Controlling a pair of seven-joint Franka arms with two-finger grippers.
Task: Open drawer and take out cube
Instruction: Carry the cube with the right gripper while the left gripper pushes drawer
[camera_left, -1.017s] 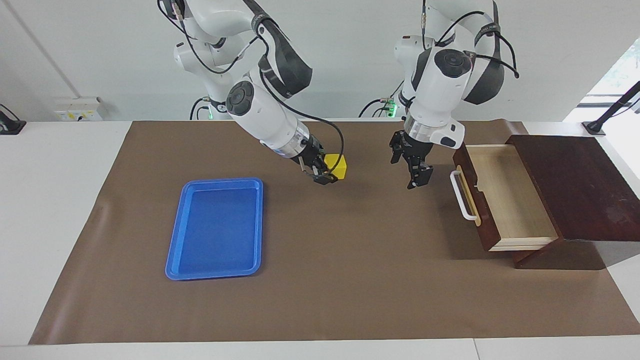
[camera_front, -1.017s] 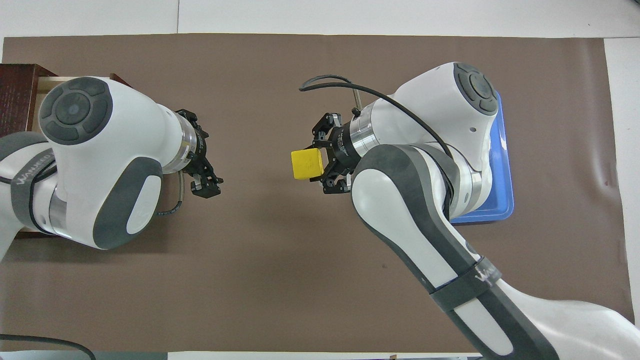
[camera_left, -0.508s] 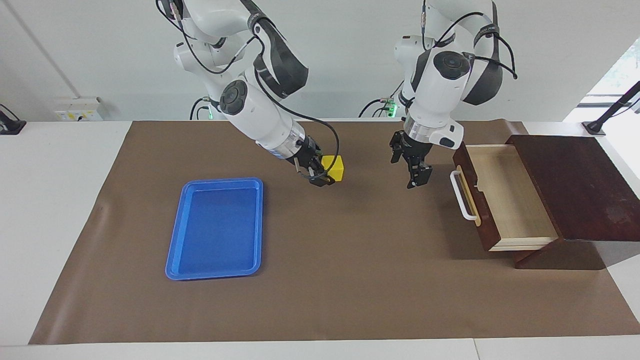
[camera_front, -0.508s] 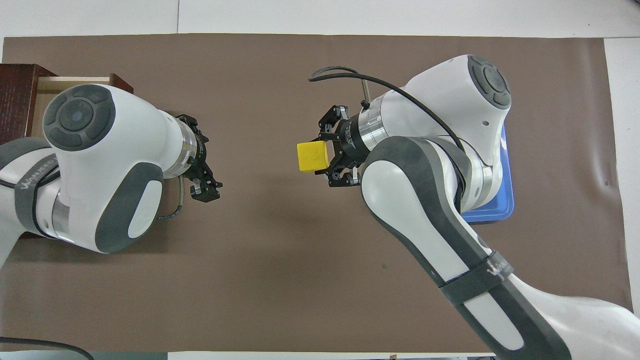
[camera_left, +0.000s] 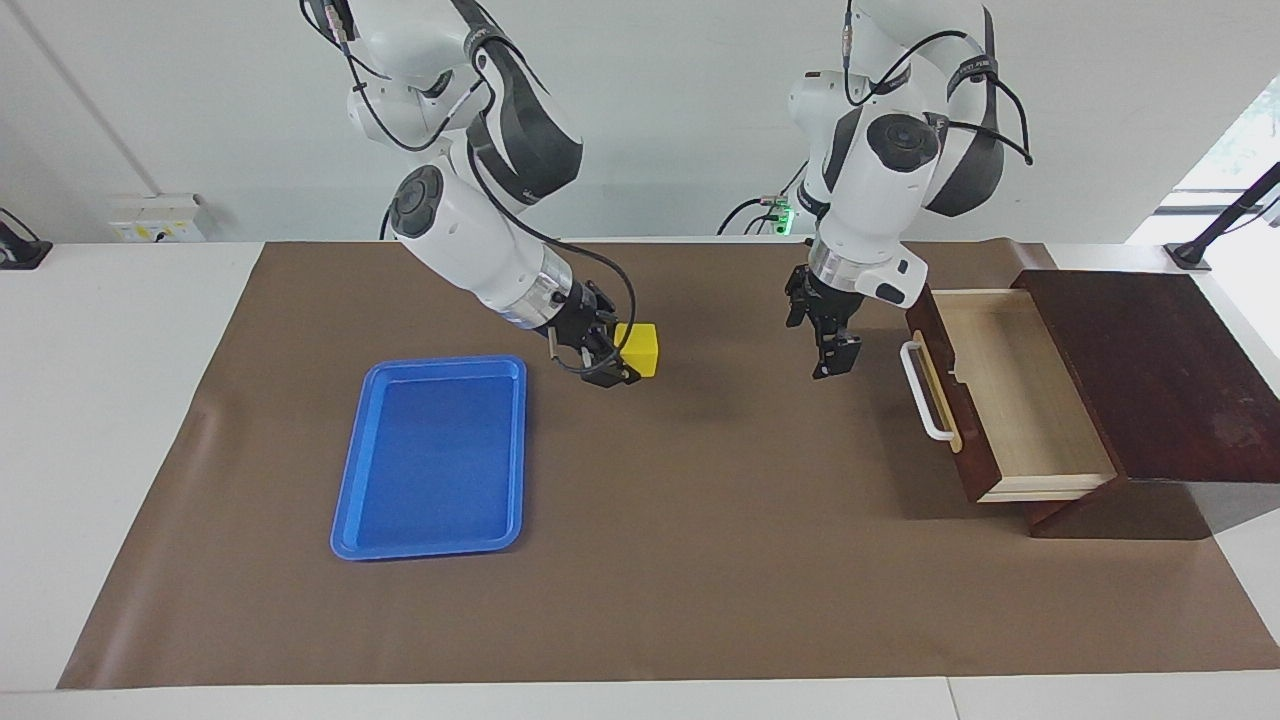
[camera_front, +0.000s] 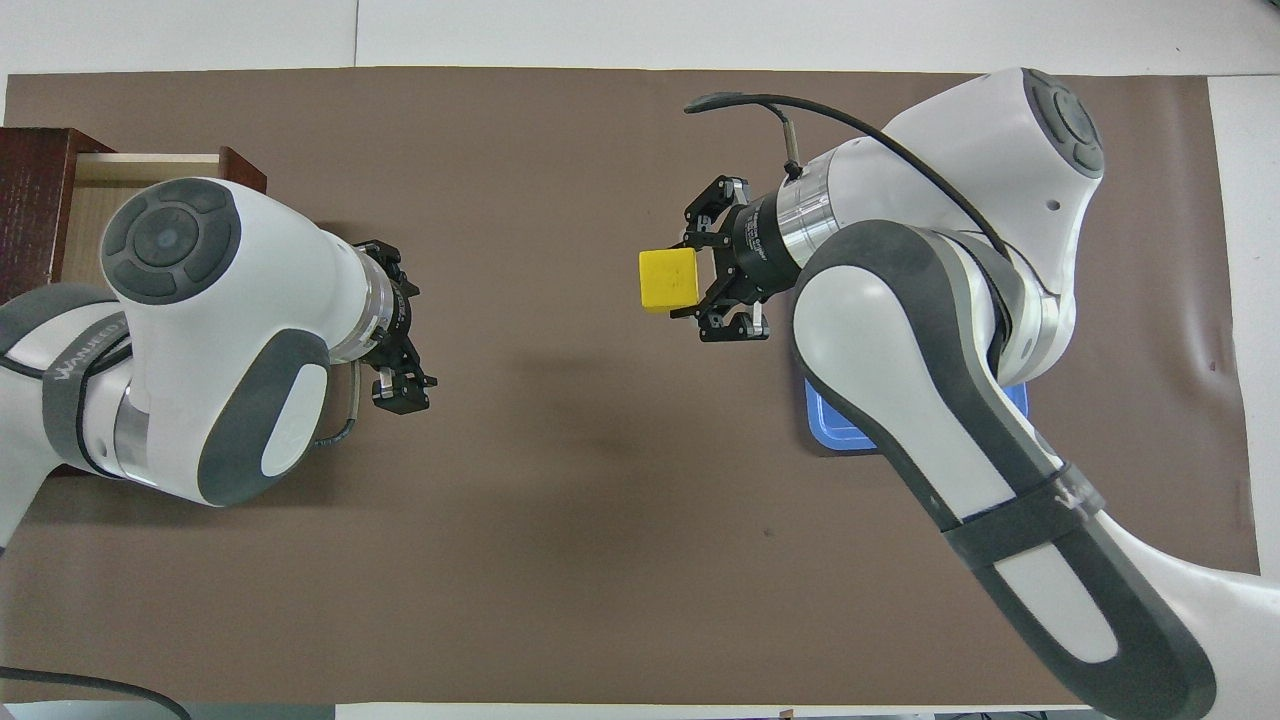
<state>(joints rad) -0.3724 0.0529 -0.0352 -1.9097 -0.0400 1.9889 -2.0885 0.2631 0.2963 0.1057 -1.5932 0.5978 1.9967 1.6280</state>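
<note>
The small yellow cube (camera_left: 641, 349) (camera_front: 668, 280) hangs above the brown mat, with my right gripper (camera_left: 622, 362) (camera_front: 692, 281) shut on it. It is off the blue tray's side that faces the drawer. The dark wooden drawer (camera_left: 1010, 400) (camera_front: 140, 168) stands pulled out of its sloped box (camera_left: 1150, 370), its pale interior bare and its white handle (camera_left: 925, 392) facing the middle of the table. My left gripper (camera_left: 832, 355) (camera_front: 400, 388) hovers open over the mat just in front of the drawer, pointing down and holding nothing.
A blue plastic tray (camera_left: 350, 470) (camera_front: 835, 432) lies on the mat toward the right arm's end, mostly hidden under the right arm in the overhead view. The brown mat (camera_left: 700, 560) covers most of the white table.
My right gripper has carried the cube away from the drawer toward the blue tray. The left gripper has stayed almost in place in front of the drawer.
</note>
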